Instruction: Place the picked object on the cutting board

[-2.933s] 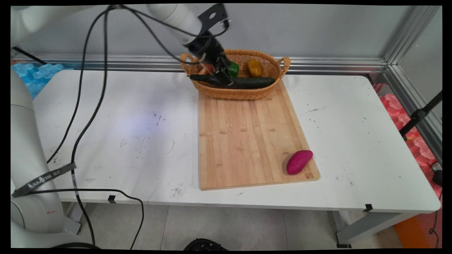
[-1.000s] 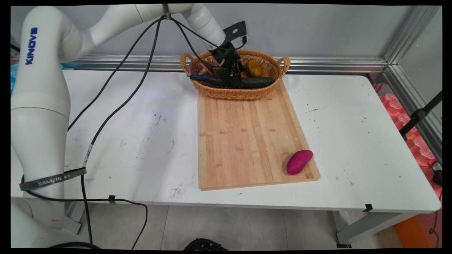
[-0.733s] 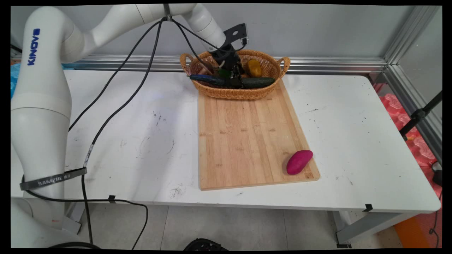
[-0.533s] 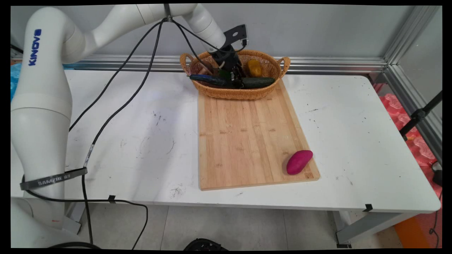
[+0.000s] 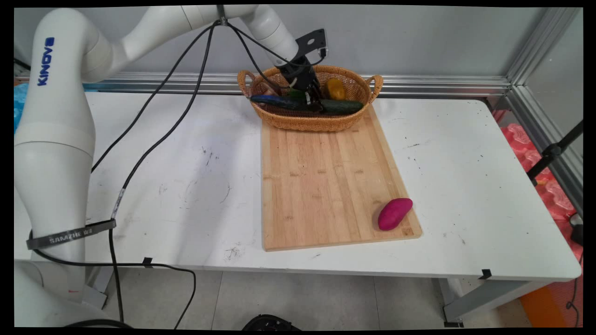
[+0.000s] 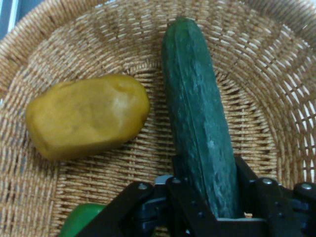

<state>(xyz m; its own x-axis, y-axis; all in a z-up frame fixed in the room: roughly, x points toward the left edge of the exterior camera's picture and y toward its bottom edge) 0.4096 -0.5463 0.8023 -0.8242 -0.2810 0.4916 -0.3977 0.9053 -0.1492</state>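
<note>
My gripper [image 5: 314,103] reaches down into the wicker basket [image 5: 307,123] at the far end of the wooden board [image 5: 321,186]. It is shut on a long dark green cucumber [image 5: 343,107] that lies lengthwise across the basket. In the hand view the cucumber [image 6: 197,113] runs up from between my gripper's [image 6: 207,200] two black fingers, over the woven floor of the basket [image 6: 276,74]. A yellow potato-like vegetable [image 6: 86,116] lies to its left, apart from it. A green vegetable [image 6: 79,219] shows at the bottom left corner.
The yellow vegetable [image 5: 335,89] sits at the back of the basket. A purple sweet potato [image 5: 394,213] lies on the board's near right corner. Black cables hang from the arm over the table's left half. An aluminium rail runs along the back wall.
The gripper has settled lower into the basket and shifted slightly right onto the cucumber. The cucumber's left end now sits a little higher than before. The sweet potato has not moved.
</note>
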